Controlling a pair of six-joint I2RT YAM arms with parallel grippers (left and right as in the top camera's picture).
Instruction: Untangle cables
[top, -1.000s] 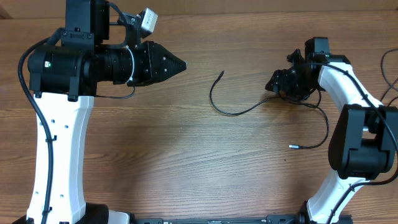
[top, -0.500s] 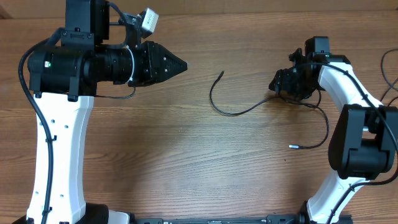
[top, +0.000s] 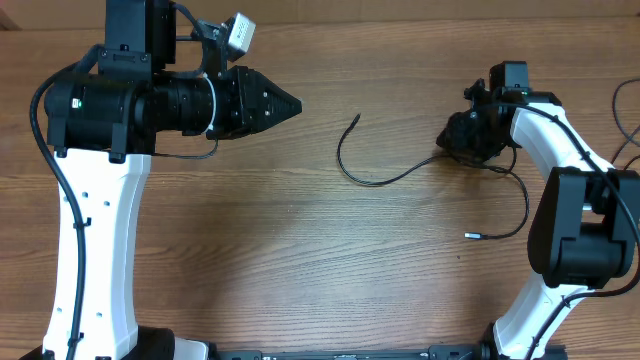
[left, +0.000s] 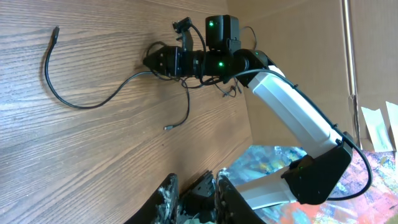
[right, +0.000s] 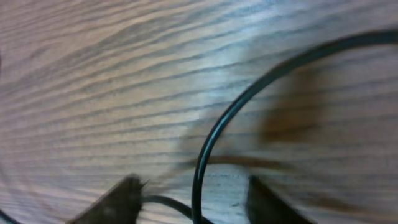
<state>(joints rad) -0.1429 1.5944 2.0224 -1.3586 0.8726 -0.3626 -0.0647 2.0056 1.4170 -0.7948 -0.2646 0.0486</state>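
— While the right fingers (right: 127, 194) stand apart, low over the desk (top: 300, 260), what sits between them?
— One thin black cable (right: 205, 143). It runs up between the two tips and curls away to the right. Nothing is pinched yet, and a second strand pokes in low beside one tip.
— And farther out?
— Seen from above, the cables meet at that spot. A long curve (top: 343, 168) swings left to a free plug (top: 356, 118), and a shorter run (top: 524, 205) drops toward the near edge to another plug (top: 468, 236). Whether that is one cord or two I cannot tell.
— The left fingers (top: 285, 103)?
— Well apart from all of it, raised, holding nothing. The view from above shows that they are nearly closed.
— What could go wrong?
— I judge the cord thin enough to slide out of a grip. Both strands could also be nipped together, so a pull would tighten the crossing rather than free it. Tips this low may scrape the wood, and a quick pull could whip the loose plug across the desk
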